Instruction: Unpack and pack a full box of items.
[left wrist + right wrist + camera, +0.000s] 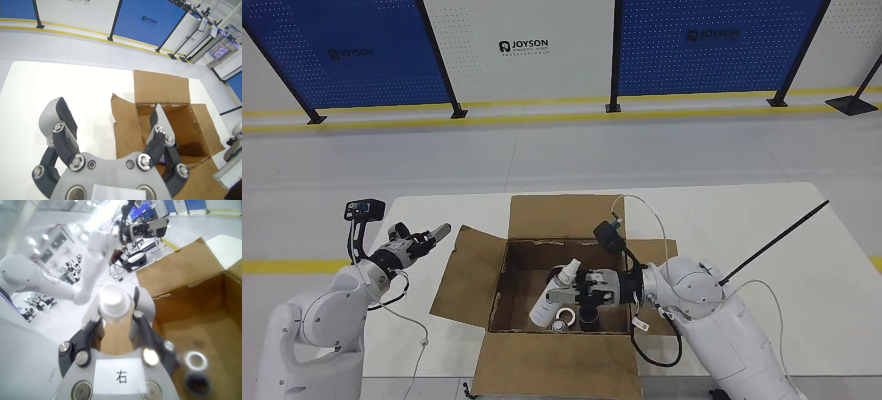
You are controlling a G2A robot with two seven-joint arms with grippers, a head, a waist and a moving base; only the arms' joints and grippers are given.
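Observation:
An open cardboard box (567, 216) stands mid-table with its flaps spread out. My right gripper (577, 290) is inside it, shut on a bottle (547, 300) with a white cap. In the top view the bottle (113, 306) shows a white body held between the fingers (145, 302). A white ring (196, 361) and a dark round item (197, 382) lie on the box floor beside the gripper (115, 302). My left gripper (432, 238) hovers open and empty over the bare table left of the box (170, 123).
The left flap (467, 275) slopes out toward my left gripper (111, 117). A thin black rod (772, 243) sticks out from my right arm over the table's right side. White tabletop (722, 215) spreads on both sides of the box. Blue panels stand on the floor behind.

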